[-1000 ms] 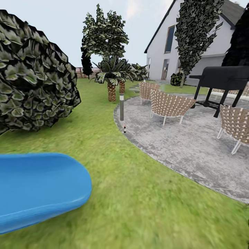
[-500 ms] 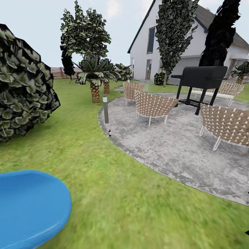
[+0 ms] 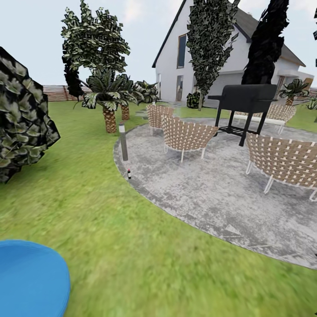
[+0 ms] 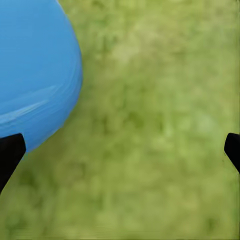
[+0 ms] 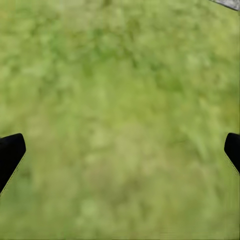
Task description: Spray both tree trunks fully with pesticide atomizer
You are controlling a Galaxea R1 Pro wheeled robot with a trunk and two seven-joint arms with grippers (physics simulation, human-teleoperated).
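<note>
Beside the grey bollard lamp (image 3: pixel 123 141) at the patio's (image 3: pixel 211 198) near kerb stands the tiny pesticide atomizer (image 3: pixel 129 174), well away from both wide-open, empty grippers over grass, so a hurried approach could topple it

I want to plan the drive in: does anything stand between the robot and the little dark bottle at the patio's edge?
Nothing visible does. Open green lawn leads to the tiny dark, red-tipped pesticide atomizer on the grey stone patio. The grey bollard lamp stands just behind it.
</note>
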